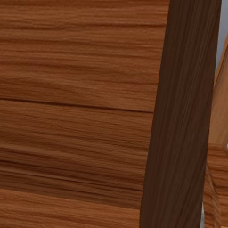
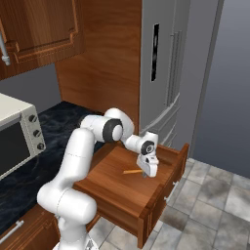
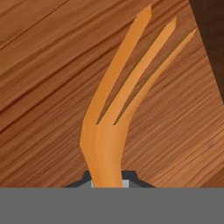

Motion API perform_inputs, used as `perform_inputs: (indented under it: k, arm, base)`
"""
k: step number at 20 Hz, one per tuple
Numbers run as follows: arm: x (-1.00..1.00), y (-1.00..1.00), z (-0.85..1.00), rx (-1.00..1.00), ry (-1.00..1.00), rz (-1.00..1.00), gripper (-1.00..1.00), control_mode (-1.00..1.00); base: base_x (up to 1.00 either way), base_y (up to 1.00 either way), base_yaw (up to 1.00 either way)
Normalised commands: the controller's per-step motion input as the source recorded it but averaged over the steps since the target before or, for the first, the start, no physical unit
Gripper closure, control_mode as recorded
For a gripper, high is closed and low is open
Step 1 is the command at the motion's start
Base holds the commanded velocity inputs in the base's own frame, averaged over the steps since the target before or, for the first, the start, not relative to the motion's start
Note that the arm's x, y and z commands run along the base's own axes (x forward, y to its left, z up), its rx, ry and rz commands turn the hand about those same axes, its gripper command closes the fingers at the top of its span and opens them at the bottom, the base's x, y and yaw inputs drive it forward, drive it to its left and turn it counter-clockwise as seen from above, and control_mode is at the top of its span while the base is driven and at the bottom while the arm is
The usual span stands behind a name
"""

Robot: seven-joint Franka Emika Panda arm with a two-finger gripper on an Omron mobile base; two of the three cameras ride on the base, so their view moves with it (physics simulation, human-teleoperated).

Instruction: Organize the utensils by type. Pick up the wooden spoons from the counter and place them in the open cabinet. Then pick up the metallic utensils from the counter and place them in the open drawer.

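My gripper [image 2: 145,174] is shut on the handle of an orange-gold fork [image 2: 131,171] with three tines. It hangs low over the open wooden drawer [image 2: 161,195], near the drawer's middle. In the hand view the fork [image 3: 105,131] sticks out from between my fingertips [image 3: 127,180], with its tines pointing up and right over the drawer's floor [image 3: 43,87]. Whether the fork touches the floor I cannot tell. The wooden spoons are out of view.
A toaster oven [image 2: 14,136] stands on the dark counter [image 2: 53,132] to the left. A grey fridge [image 2: 166,73] rises behind the drawer, with a wooden upper cabinet door [image 2: 39,34] at top left. A wooden panel [image 1: 75,111] stands close before the left base camera.
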Motion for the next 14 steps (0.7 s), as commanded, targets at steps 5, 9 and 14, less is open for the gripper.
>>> perform_inputs:
  k: [5, 9, 14]
  arm:
    - [0.16, 0.04, -0.34, 0.0, 0.0, -0.01, 1.0, -1.0]
    - [0.11, 0.0, -0.24, 0.0, 0.0, 0.0, -1.0, -1.0]
    - [-0.02, 0.0, 0.17, 0.0, 0.0, 0.0, -1.0, -1.0]
  base:
    - [0.0, 0.0, 0.0]
    - [0.0, 0.0, 0.0]
    - [0.0, 0.0, 0.0]
